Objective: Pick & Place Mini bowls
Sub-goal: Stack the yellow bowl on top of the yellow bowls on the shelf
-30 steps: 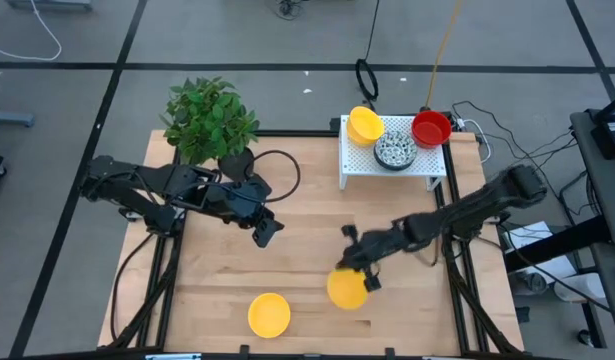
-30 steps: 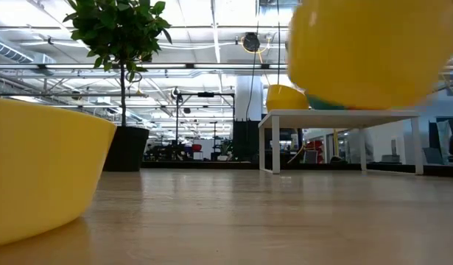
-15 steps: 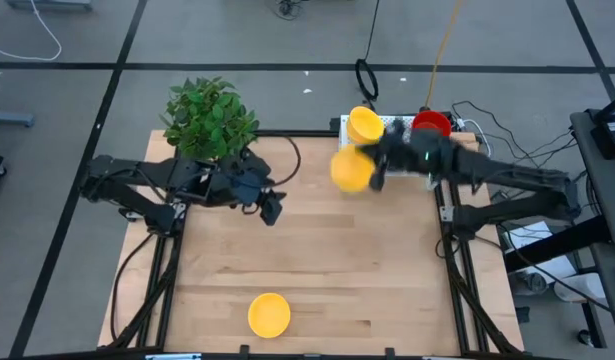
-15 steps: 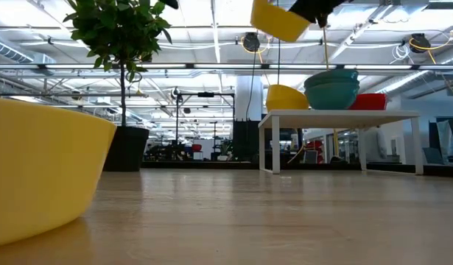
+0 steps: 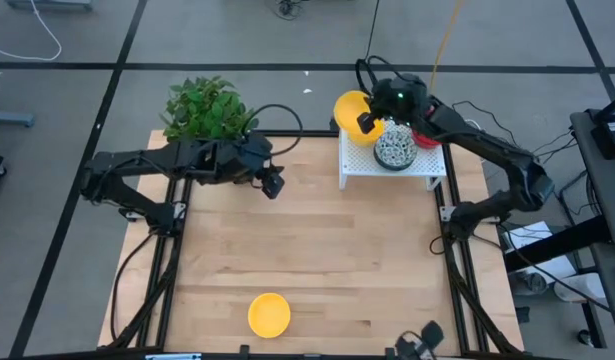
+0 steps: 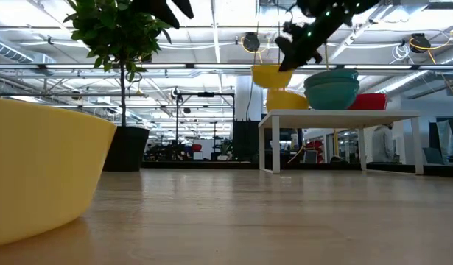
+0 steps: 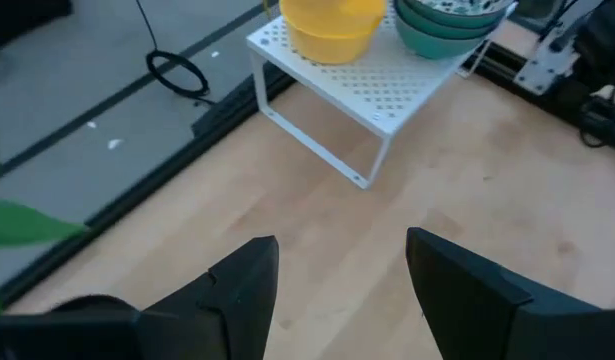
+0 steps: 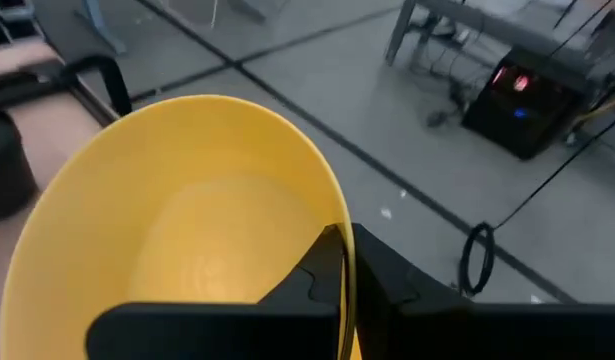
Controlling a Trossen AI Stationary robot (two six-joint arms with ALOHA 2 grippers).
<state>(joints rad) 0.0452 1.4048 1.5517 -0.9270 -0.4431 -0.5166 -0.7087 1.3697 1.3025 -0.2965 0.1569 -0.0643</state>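
One yellow bowl (image 5: pixel 349 108), pinched by its rim in the right gripper (image 5: pixel 368 122), hangs above the rack's (image 5: pixel 424 163) left end; left gripper (image 5: pixel 274 187) is partly open.

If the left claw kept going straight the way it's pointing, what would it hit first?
Probably the white rack, near its front leg. The open left claw points across bare table toward it; depth is unclear, so it might meet the tabletop first.
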